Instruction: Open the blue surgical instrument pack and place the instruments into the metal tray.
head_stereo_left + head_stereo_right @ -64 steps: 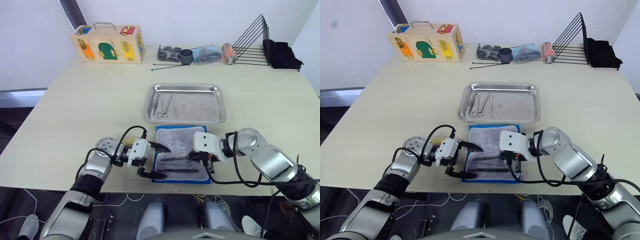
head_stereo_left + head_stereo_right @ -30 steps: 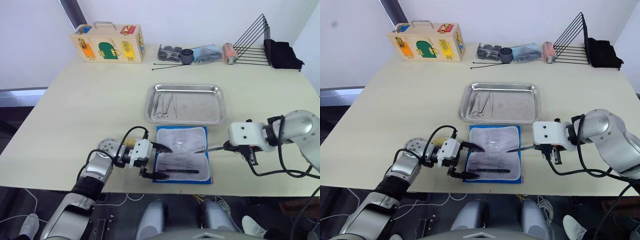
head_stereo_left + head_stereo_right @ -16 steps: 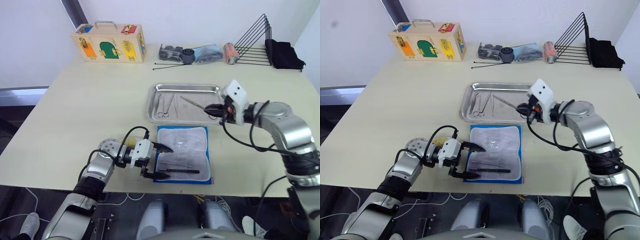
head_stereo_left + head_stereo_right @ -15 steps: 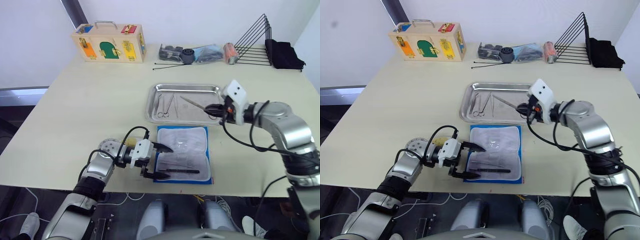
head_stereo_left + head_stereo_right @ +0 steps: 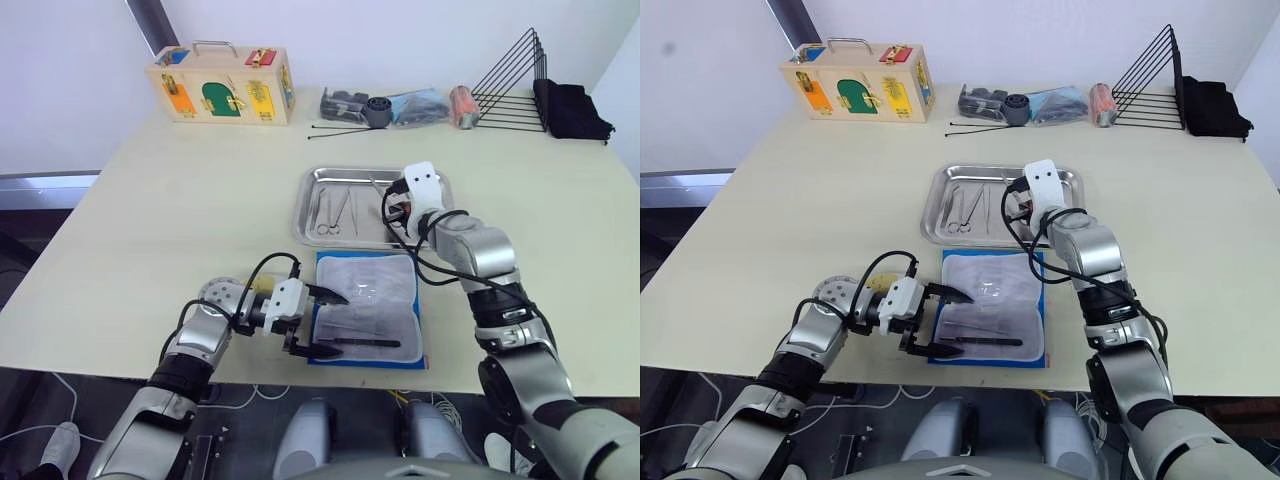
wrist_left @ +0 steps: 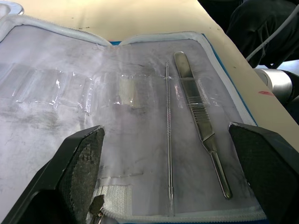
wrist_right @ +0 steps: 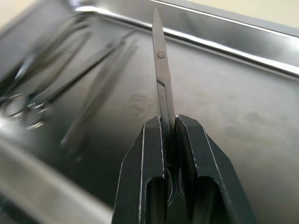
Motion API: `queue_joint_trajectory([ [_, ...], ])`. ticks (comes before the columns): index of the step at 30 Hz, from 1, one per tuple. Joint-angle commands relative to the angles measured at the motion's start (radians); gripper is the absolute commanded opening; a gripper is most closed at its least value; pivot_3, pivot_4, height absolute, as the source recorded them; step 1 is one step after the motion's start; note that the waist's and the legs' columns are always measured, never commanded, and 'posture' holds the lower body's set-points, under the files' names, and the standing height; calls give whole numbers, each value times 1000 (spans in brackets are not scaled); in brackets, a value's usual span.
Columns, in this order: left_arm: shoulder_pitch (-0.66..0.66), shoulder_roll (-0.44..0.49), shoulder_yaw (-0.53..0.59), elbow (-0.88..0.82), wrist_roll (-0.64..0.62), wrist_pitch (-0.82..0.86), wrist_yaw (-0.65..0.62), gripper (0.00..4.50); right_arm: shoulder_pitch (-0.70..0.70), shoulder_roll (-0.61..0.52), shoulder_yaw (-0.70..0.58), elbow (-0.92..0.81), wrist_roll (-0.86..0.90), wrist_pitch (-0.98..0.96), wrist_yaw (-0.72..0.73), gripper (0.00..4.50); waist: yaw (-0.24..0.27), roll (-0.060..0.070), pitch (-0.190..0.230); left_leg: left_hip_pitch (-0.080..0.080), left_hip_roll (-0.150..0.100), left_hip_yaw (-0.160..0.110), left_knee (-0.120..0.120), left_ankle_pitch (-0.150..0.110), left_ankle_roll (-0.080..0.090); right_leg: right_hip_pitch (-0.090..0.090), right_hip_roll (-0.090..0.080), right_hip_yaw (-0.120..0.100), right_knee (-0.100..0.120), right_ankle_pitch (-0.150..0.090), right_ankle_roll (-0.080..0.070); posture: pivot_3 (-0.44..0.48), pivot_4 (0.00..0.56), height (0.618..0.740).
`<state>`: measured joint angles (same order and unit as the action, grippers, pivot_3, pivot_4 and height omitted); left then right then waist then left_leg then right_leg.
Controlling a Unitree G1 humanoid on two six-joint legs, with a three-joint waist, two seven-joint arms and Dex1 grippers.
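Right wrist view: right pincer (image 7: pixel 169 126) clamps scissors (image 7: pixel 160 70) over the tray (image 7: pixel 224 28), beyond the open pack (image 5: pixel 365 305); lower flat before releasing; left pincer (image 6: pixel 163 163) gapes wide, empty

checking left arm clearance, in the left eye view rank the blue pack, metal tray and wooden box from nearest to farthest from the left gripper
1. Blue pack: open, lying right at the left gripper.
2. Metal tray: just beyond the pack, mid-table.
3. Wooden box: far edge, on the left.
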<state>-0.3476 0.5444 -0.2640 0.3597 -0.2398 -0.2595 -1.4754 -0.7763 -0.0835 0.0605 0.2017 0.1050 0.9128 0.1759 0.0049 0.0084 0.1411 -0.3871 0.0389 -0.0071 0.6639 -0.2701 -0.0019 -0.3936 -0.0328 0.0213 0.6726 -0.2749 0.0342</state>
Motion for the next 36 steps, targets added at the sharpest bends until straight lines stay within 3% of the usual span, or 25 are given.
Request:
queue_joint_trajectory([
  [1,36,-8,-49,42,59,34,11,4500,-39,34,-30,28,-4,-20,-48,56,-1,0,0,0,0,0,0,0,0,0,0,0,0,0,0,0,150,740],
  [20,54,-10,-36,30,62,39,21,4500,-63,161,-108,77,48,96,-117,56,-17,0,0,0,0,-1,-1,0,0,0,0,0,0,0,0,0,150,740],
  [24,52,-10,-36,34,63,37,20,4500,-54,160,-109,24,72,88,-92,1654,-17,0,0,0,0,-1,-1,0,0,0,0,0,0,0,0,0,150,740],
  [26,51,-11,-37,36,63,37,19,4500,-49,152,-109,-3,76,93,-90,2753,-17,0,0,0,0,-1,-2,0,0,0,0,0,0,0,0,0,150,740],
  [29,50,-13,-37,41,63,34,18,4500,-36,140,-107,-68,80,75,-88,4040,-16,0,0,0,0,-1,-2,0,0,0,0,0,0,0,0,0,150,740],
  [31,49,-15,-38,44,64,33,17,4500,-22,131,-99,-115,91,72,-67,4396,-16,0,0,0,0,-1,-2,0,0,0,0,-1,0,0,0,0,150,740],
  [36,50,-17,-37,48,65,30,18,4500,66,78,-102,-272,144,53,18,4396,-16,0,0,0,0,-1,-3,0,0,0,0,0,-1,0,0,0,150,740],
])
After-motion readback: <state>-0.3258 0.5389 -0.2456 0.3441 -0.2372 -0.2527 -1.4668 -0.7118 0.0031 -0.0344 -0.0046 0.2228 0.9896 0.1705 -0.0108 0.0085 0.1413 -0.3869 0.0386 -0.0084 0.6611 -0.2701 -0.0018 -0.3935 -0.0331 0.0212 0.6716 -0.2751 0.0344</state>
